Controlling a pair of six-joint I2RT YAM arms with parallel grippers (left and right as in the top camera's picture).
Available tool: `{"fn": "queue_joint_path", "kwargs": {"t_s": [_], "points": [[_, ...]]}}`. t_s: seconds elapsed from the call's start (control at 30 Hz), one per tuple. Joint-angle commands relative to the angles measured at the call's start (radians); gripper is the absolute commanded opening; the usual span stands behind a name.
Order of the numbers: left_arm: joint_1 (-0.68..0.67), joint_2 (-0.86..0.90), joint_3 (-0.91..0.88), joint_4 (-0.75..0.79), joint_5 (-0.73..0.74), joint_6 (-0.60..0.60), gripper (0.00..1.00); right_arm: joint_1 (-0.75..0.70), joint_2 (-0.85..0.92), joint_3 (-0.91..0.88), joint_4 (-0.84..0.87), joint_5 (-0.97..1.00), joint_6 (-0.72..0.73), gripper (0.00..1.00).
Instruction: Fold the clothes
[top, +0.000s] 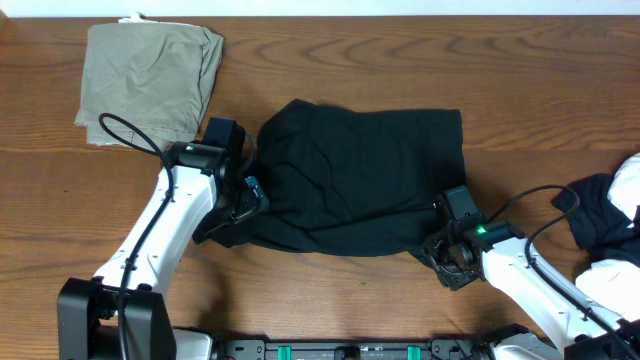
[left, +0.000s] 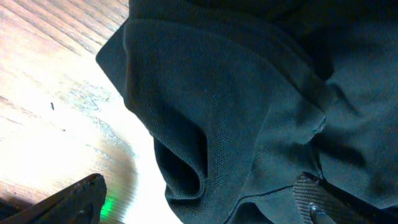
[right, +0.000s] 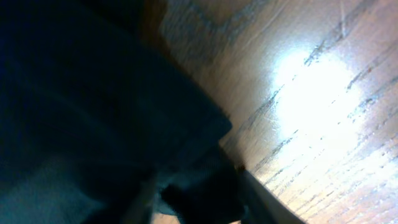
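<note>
Centrally on the wooden table (top: 400, 60) lies a black shirt (top: 360, 180), loosely spread and creased. At its lower left edge the left gripper (top: 247, 198) stands wide apart, fabric bunched below its fingers (left: 68, 199) but not pinched. The right gripper (top: 442, 252) sits at the shirt's lower right corner, dark cloth against it; whether it grips cannot be told. More black-and-white clothes (top: 610, 230) are heaped at the right edge, and an olive folded garment (top: 150, 80) lies upper left.

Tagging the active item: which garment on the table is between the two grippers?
The black garment in the middle: left gripper and right gripper at its lower corners; the khaki garment and black-and-white pile lie apart.
</note>
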Motion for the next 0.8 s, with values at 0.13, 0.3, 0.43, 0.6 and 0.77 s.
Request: {"fn": "queue_joint_path", "kwargs": {"t_s": [0.13,0.3,0.43,0.6,0.77], "points": [[0.006,-0.028,0.011,-0.004,0.047,0.006,0.98,0.008,0.013,-0.014,0.01,0.032,0.014,0.21],[0.006,-0.08,0.01,-0.011,0.096,-0.011,0.98,0.008,0.013,-0.014,0.011,0.035,0.014,0.07],[0.006,-0.094,0.008,-0.037,0.109,-0.1,0.98,0.008,0.013,-0.014,0.017,0.034,0.009,0.08],[0.006,-0.092,-0.061,-0.005,0.113,-0.134,0.98,0.008,0.013,-0.014,0.023,0.034,-0.009,0.08],[0.006,-0.092,-0.144,0.072,0.17,-0.134,0.98,0.007,0.013,-0.014,0.023,0.034,-0.025,0.09]]}}
